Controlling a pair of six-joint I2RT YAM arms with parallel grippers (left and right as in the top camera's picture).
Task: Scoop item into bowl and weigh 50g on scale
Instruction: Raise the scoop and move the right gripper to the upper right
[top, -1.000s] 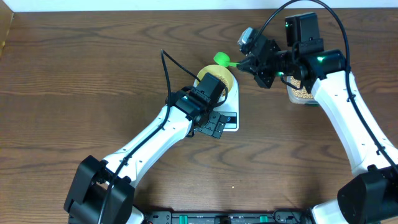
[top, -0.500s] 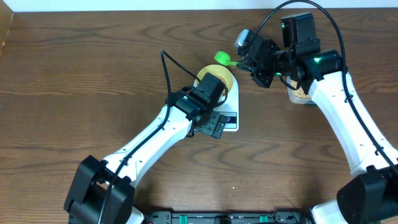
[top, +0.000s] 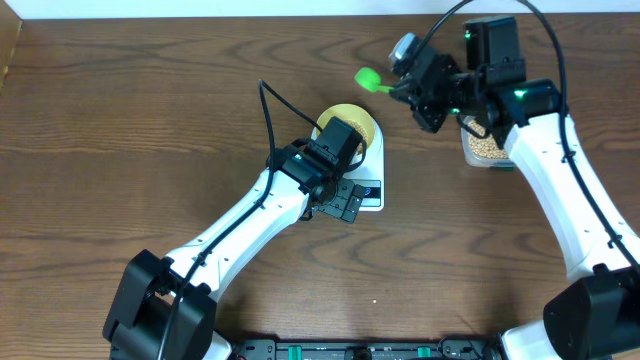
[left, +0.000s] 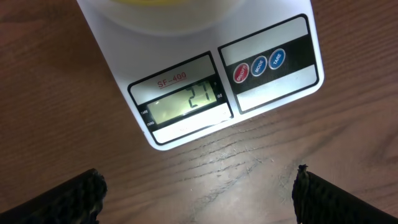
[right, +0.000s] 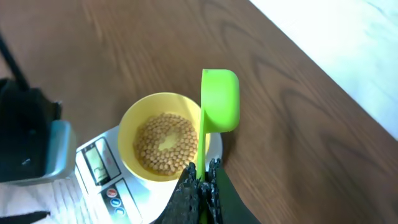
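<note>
The beans (right: 165, 143), small, hard, loose and apt to roll, lie in the yellow bowl (right: 122, 134) on the scale (left: 273, 81) and are best moved in the green scoop (right: 220, 99), never pinched; the right gripper (right: 200, 177) is clamped on its handle near the bowl, the left gripper (left: 198, 186) spread wide, empty.

Bright, even light from above, soft shadows on the worktop (top: 120, 150). Left wrist view crisp on the scale (left: 267, 87) display, near corners blurred; right wrist view blows out white far right.
</note>
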